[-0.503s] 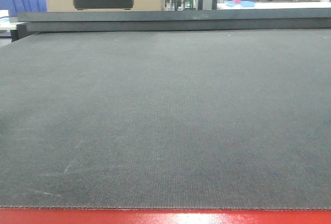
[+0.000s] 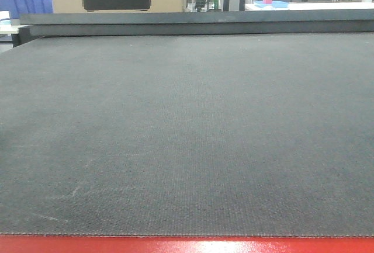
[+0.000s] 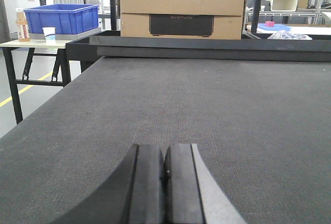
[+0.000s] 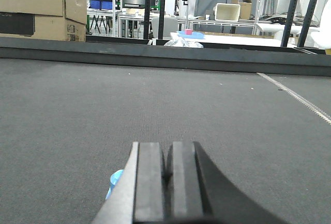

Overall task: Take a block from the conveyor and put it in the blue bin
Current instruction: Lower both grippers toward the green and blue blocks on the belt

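Both the left gripper (image 3: 164,182) and the right gripper (image 4: 166,182) hang closed and empty, low over the conveyor (image 2: 187,136), probably waiting, since no block shows on it.

Matt woven conveyor (image 2: 187,136) belt

We see the conveyor (image 2: 187,136), a dark woven belt on a red frame (image 2: 187,245); a light-blue scrap (image 4: 116,181) perhaps lies on it.
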Controlling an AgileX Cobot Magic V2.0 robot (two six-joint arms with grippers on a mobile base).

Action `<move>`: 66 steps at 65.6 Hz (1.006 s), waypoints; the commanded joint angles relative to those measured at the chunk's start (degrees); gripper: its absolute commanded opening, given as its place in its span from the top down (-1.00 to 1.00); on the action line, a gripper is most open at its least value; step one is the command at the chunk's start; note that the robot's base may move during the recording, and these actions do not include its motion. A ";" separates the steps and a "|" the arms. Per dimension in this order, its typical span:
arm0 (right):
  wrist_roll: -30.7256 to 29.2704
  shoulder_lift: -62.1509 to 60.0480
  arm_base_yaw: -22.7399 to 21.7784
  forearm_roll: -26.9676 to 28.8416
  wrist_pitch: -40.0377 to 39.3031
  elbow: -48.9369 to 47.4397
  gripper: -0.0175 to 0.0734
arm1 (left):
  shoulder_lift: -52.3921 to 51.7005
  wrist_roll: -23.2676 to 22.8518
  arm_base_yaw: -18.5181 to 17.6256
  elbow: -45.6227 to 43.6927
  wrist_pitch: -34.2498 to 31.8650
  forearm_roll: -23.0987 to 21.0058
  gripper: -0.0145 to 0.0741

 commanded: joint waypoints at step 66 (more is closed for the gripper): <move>-0.30 28.93 -0.09 1.74 36.92 -43.07 0.97 | 36.97 0.06 0.10 -50.17 45.14 -3.27 0.92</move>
